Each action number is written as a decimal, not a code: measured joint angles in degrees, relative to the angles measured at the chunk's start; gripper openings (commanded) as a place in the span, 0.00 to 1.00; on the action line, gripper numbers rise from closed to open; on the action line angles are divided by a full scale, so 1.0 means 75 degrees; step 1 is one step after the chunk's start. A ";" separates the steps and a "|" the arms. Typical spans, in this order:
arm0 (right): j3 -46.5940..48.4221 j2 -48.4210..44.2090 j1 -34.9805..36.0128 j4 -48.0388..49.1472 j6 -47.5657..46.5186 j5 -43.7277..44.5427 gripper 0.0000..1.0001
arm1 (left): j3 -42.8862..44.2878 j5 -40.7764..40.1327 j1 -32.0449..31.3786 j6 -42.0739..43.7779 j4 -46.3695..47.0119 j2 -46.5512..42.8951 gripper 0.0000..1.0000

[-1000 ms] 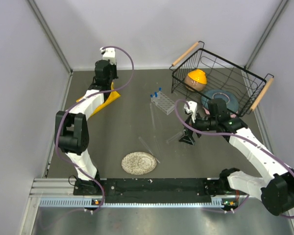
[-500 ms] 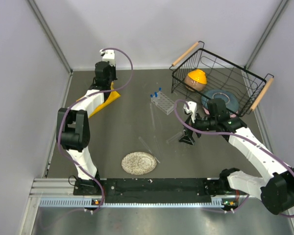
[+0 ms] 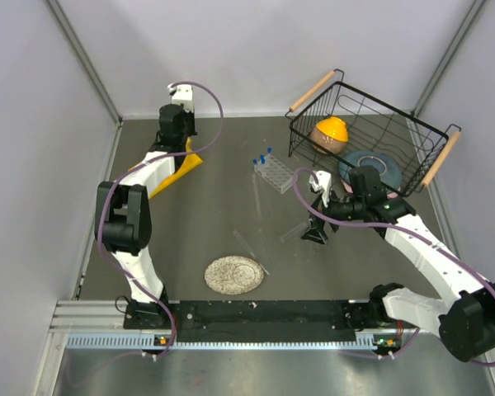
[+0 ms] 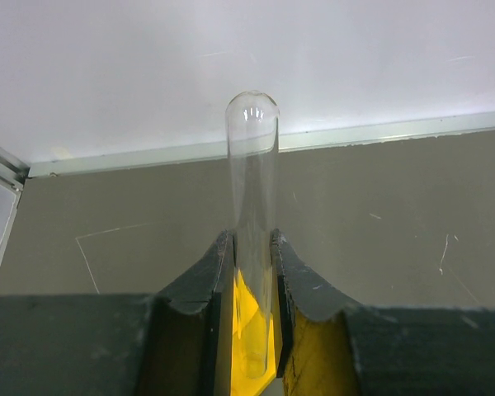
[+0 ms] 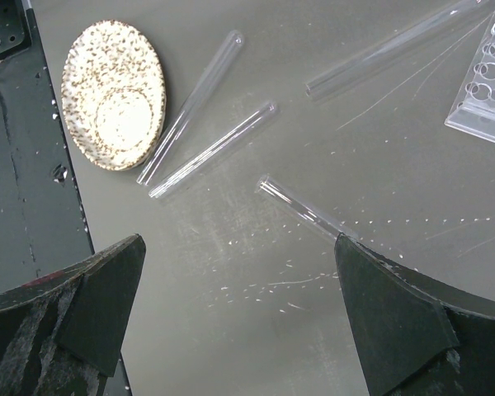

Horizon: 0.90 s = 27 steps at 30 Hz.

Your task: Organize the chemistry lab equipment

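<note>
My left gripper (image 3: 178, 142) is at the far left, over the yellow cloth. In the left wrist view it (image 4: 252, 239) is shut on a long clear test tube (image 4: 252, 173) with its round end pointing away; yellow cloth (image 4: 252, 334) shows between the fingers. My right gripper (image 3: 316, 231) is open and empty over mid-table. In the right wrist view it (image 5: 238, 247) is above loose test tubes (image 5: 214, 148), one (image 5: 301, 206) running under its right finger. The small clear rack (image 3: 274, 172) holds blue-capped vials (image 3: 264, 157).
A black wire basket (image 3: 412, 140) with dishes stands at the back right. A round speckled disc (image 3: 233, 274) lies near the front, also in the right wrist view (image 5: 115, 95). Grey walls close in the left, back and right sides.
The left arm has shifted slightly at the cloth with the tube still held. The right arm has hardly moved.
</note>
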 measured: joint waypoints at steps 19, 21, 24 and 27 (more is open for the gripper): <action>0.0000 0.0000 0.0000 -0.0012 -0.0055 0.0000 0.99 | -0.0408 0.0356 0.0044 -0.0122 0.0029 -0.0289 0.05; 0.0000 -0.0003 0.0000 -0.0017 -0.0058 0.0000 0.99 | -0.0405 0.0455 0.0044 -0.0134 -0.0017 -0.0539 0.06; 0.0000 -0.0026 0.0000 -0.0038 -0.0061 0.0000 0.99 | -0.0388 0.0557 0.0044 -0.0143 -0.0015 -0.0924 0.05; 0.0000 -0.0061 0.0000 -0.0064 -0.0061 -0.0003 0.99 | -0.0388 0.0662 0.0044 -0.0192 -0.0020 -0.1291 0.05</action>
